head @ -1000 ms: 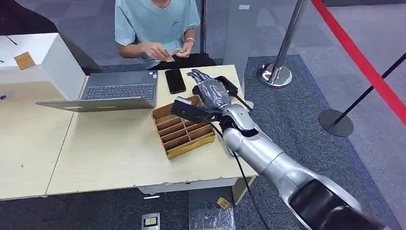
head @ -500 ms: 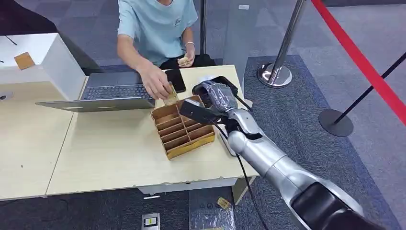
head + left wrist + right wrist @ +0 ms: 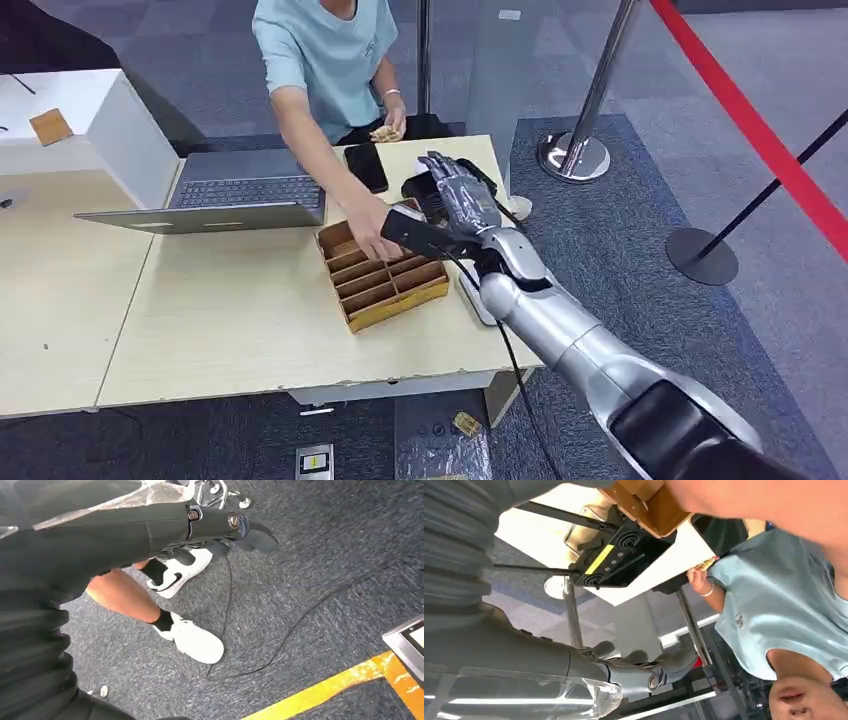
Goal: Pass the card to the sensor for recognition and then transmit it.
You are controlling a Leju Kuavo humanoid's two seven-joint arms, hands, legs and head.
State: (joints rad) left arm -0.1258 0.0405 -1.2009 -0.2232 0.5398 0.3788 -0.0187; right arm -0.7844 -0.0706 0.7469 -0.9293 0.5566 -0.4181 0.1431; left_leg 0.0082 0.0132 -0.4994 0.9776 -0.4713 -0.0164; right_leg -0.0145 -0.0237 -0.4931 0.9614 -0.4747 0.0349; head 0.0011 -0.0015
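Scene: a robot's right arm reaches over a pale table (image 3: 230, 330) toward a person in a light blue shirt (image 3: 330, 50) seated on the far side.
Right hand: the right hand (image 3: 462, 195) hovers above the table's far right corner, fingers apart and stretched forward, grasping nothing that the head view or its wrist view shows.
Left hand: the left hand (image 3: 220, 527) hangs over grey carpet, fingers loosely extended and empty.
Sensor: a black reader (image 3: 616, 557) with a yellow strip lies on the corner of the table, just beneath the right hand; in the head view the hand hides most of it.
Card: the person's other hand, near the chest, holds small tan cards (image 3: 384, 132); which of them is the task's card cannot be told.
Tray: a divided cardboard tray (image 3: 385, 285) sits just beside the reader, and the person's near hand (image 3: 372, 238) reaches into its far end.
Also on the table: a laptop (image 3: 235, 195) and a dark phone (image 3: 365, 166).
Step in hand: by the look of it, the card pick-up is not yet done; the robot waits empty-handed while the person tends the tray.
Next move: the right hand would need to come down to a tray slot once the person's hand is clear, pinch a card by its edge, then carry it across to the reader.
Risk: reaching now would likely crowd the person's hand at the tray.
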